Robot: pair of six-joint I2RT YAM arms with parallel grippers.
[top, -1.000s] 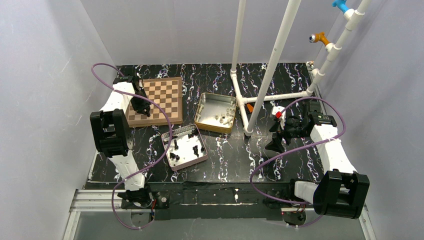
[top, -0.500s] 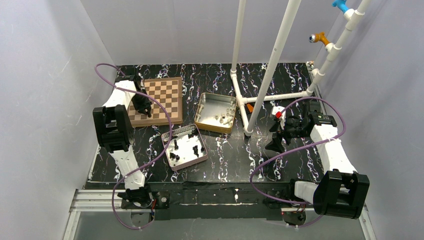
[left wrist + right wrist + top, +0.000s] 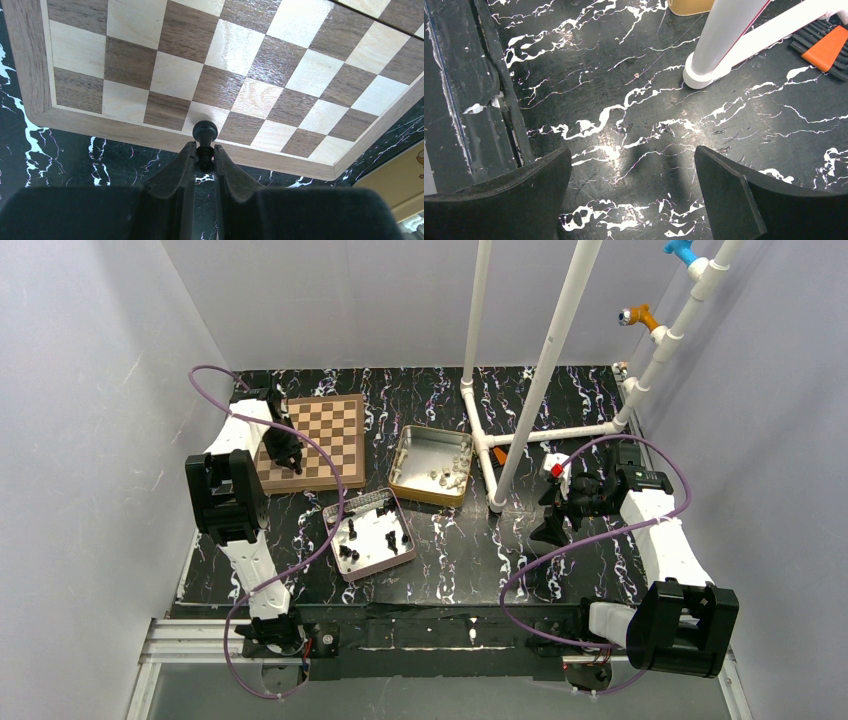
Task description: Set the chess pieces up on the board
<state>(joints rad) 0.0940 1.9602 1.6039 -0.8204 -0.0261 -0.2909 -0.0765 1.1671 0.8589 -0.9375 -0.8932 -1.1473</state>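
Pinched a black piece [image 3: 205, 133] in the left gripper [image 3: 204, 156] at lower centre, over the edge row of the board [image 3: 125, 60], with the right gripper [image 3: 633, 190] spread empty; seemingly mid-placement, next needing a straight lowering onto its square, then release.

grey walls [image 3: 90, 340], black marbled table [image 3: 450, 560], white pipes [image 3: 545, 370]

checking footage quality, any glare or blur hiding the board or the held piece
Left wrist: mild sheen on the board, yet the chess piece in the left gripper reads sharp. Right wrist: glare patch and soft finger shadows on the glossy table under the open right gripper. Top external: evenly lit, but loose pieces too small to identify.
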